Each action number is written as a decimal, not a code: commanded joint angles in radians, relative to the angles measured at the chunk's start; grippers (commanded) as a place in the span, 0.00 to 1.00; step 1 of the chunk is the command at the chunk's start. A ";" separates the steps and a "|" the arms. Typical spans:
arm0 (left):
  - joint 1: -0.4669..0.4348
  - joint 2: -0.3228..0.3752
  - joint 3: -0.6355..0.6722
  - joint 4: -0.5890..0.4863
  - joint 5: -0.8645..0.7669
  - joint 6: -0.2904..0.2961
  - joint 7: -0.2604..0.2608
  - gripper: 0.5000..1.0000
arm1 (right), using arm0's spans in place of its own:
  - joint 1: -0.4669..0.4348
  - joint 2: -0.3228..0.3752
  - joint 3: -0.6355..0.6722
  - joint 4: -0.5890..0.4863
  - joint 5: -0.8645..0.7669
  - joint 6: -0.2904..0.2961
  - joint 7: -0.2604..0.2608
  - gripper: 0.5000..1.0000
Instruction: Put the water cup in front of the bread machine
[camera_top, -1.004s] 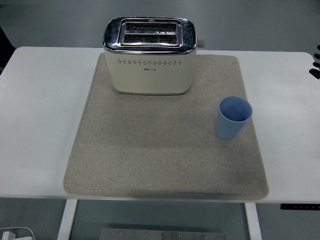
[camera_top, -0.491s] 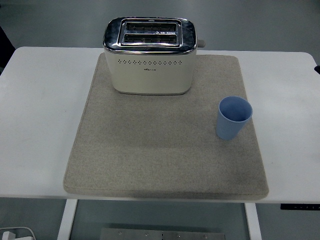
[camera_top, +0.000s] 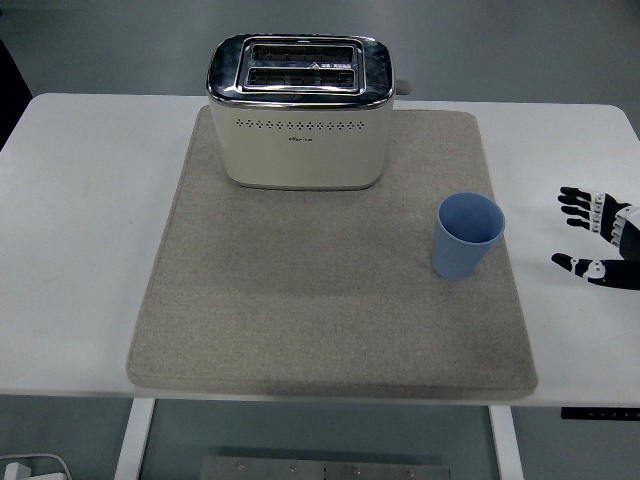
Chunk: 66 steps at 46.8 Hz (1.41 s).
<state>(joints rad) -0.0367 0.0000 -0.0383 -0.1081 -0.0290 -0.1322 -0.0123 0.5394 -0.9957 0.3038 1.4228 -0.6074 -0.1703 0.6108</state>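
A light blue water cup (camera_top: 467, 235) stands upright on the right side of a beige mat (camera_top: 320, 300). A cream bread machine with a chrome top and two slots (camera_top: 298, 112) sits at the mat's far edge, left of the cup and farther back. My right hand (camera_top: 598, 235) comes in at the right edge, level with the cup and a short way to its right, fingers spread and holding nothing. It does not touch the cup. My left arm is out of view.
The mat lies on a white table (camera_top: 80, 230) with bare surface on both sides. The table's near edge runs just below the mat. A grey floor shows beyond the table's far edge.
My right hand was at the far right edge near the table's back, slipped almost out of view, and now shows lower down, beside the cup. Cup and bread machine have not moved.
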 joint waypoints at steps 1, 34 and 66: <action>0.000 0.000 0.000 -0.001 0.000 0.000 0.000 1.00 | -0.007 0.029 0.000 -0.001 -0.015 -0.008 0.000 0.79; 0.000 0.000 0.000 0.001 0.000 0.000 0.000 1.00 | 0.010 0.189 -0.002 -0.082 -0.019 -0.014 0.000 0.81; 0.000 0.000 0.000 -0.001 0.000 -0.001 0.000 1.00 | 0.040 0.315 -0.002 -0.116 -0.019 -0.006 0.000 0.82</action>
<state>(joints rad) -0.0371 0.0000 -0.0384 -0.1077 -0.0290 -0.1321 -0.0123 0.5749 -0.6995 0.3018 1.3120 -0.6258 -0.1783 0.6108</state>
